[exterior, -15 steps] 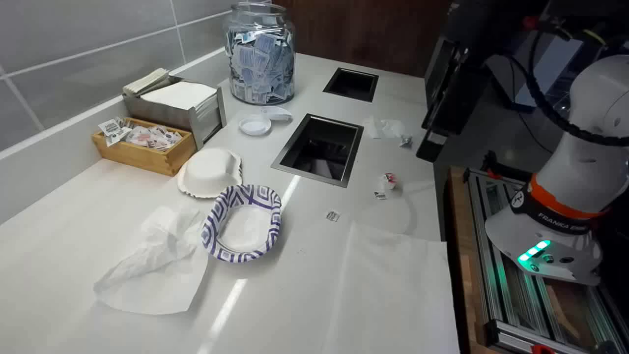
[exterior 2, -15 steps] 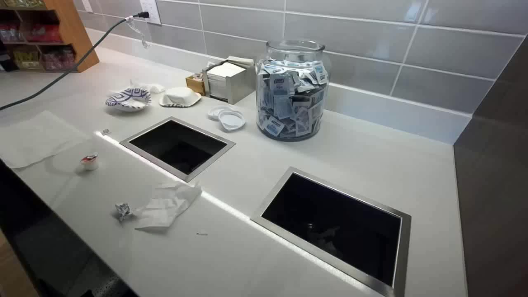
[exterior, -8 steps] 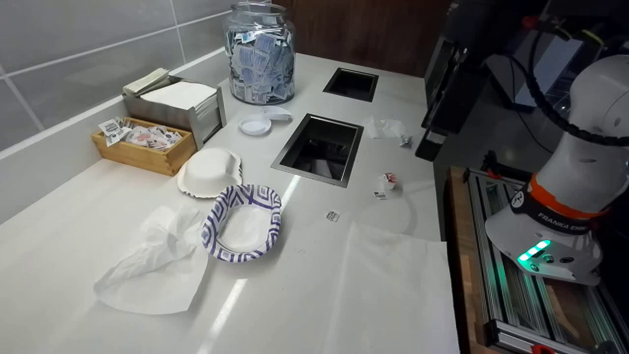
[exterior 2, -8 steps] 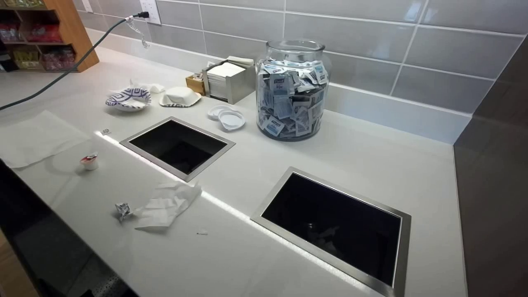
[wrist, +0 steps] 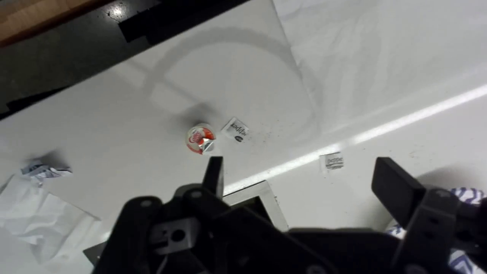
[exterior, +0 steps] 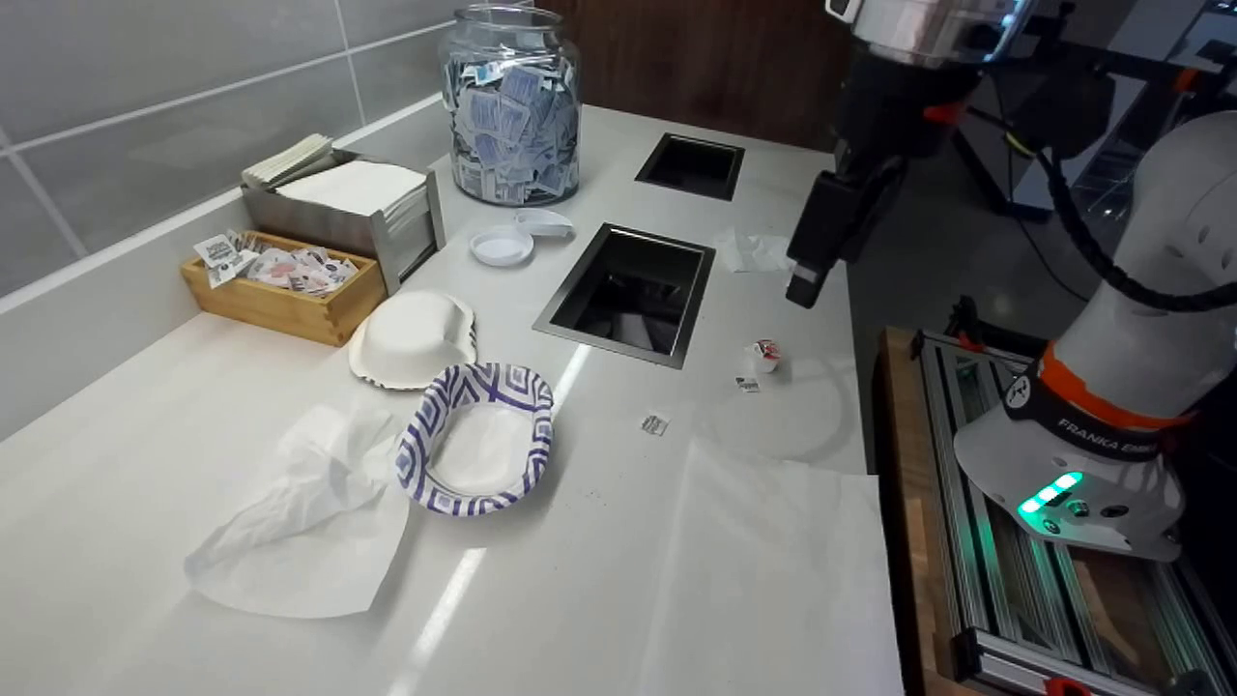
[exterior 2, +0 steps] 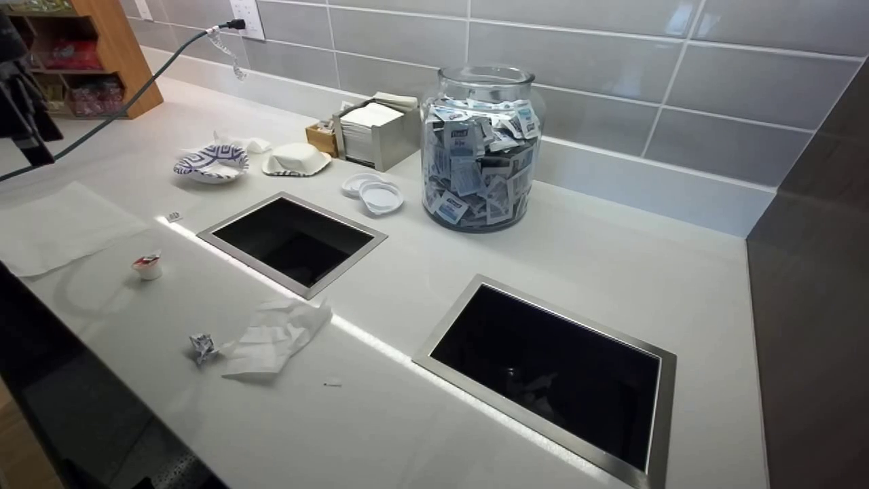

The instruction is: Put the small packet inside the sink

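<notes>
The small packet with the red mark shows as a tiny white cup-like piece with a red-printed, partly peeled lid. It stands on the counter in an exterior view and in the wrist view. The near sink is a dark square opening with a metal rim, close to the packet; its rim also shows in the wrist view. A farther sink lies beyond. My gripper is open and empty, above the counter; the packet lies beyond its left finger. It also shows in an exterior view.
Two flat pepper packets lie near the packet. A crumpled foil scrap and a napkin lie along the counter. A patterned bowl, paper sheet, wooden box and glass jar stand around.
The arm has swung in from the upper right; my gripper now points down over the counter and covers the foil scrap in an exterior view. The counter objects have not moved.
</notes>
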Available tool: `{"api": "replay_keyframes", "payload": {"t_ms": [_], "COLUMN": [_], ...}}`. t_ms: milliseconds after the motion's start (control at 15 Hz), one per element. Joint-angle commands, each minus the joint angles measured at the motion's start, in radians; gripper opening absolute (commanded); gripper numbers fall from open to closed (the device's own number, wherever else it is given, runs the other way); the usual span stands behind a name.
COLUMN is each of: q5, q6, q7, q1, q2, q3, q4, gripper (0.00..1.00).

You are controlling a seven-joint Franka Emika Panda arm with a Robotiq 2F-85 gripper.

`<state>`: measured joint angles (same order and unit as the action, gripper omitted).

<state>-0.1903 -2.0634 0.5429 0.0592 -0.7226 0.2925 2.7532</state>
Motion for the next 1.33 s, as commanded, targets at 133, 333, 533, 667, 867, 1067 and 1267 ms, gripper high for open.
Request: {"api": "replay_keyframes", "payload": {"t_ms": [133, 333, 533, 667, 867, 1067, 1267], "q5": [0.042, 0.053, 0.104, 0.145, 0.172, 0.143, 0.104], "q6": [-0.019, -0.037, -0.097, -0.149, -0.208, -0.23, -0.234], "q7": [0.027, 0.028, 0.08, 0.128, 0.199, 0.233, 0.236], "q1": [-0.049, -0.067, -0.119, -0.146, -0.174, -0.161, -0.137], "q2": [0.027, 0.059, 0.096, 0.124, 0.184, 0.256, 0.311], "q3": [-0.019, -0.032, -0.006, -0.003, -0.012, -0.036, -0.072], "q4": [-0.002, -0.003, -0.005, -0.005, -0.004, -0.003, -0.003], "gripper": [1.0, 1.0, 1.0, 1.0, 1.0, 1.0, 1.0]}}
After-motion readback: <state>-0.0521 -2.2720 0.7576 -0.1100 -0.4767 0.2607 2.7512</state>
